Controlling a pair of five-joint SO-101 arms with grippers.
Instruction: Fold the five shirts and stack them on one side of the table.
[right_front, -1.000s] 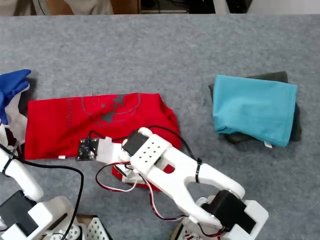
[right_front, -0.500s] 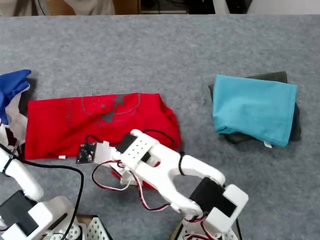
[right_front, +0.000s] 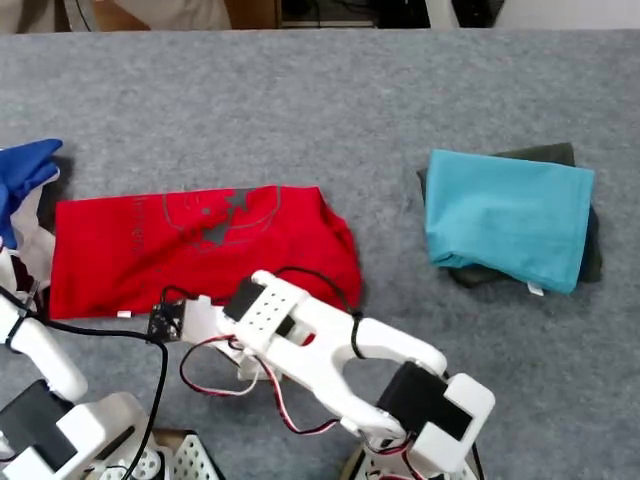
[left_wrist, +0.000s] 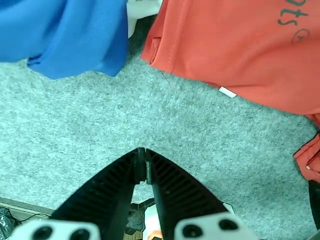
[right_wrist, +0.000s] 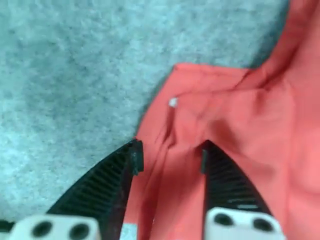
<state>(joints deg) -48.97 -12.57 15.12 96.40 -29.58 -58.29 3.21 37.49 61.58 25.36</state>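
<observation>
Grey felt table (right_front: 300, 90). Red shirt (right_front: 150, 250), part-folded, left of centre; teal shirt (right_front: 505, 215) folded atop dark shirt (right_front: 550, 155), right. Right tool (right_wrist: 169, 150), spread, straddling the red hem, had shifted downward within the last second: next fold likely pending. Left tool (left_wrist: 142, 162), pressed together, above bare table.

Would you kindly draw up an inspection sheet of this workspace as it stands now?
Surface: grey felt table, flat.
Job's things: red shirt part-folded; teal shirt folded atop dark green shirt; blue shirt bunched at the table's edge.
Clutter: nothing seen.
Grippers: left gripper shut over bare felt; right gripper open, astride the red shirt's edge.
Cables: coloured wires loop over the felt; black cable alongside.
Surroundings: wooden furniture beyond the far edge.
</observation>
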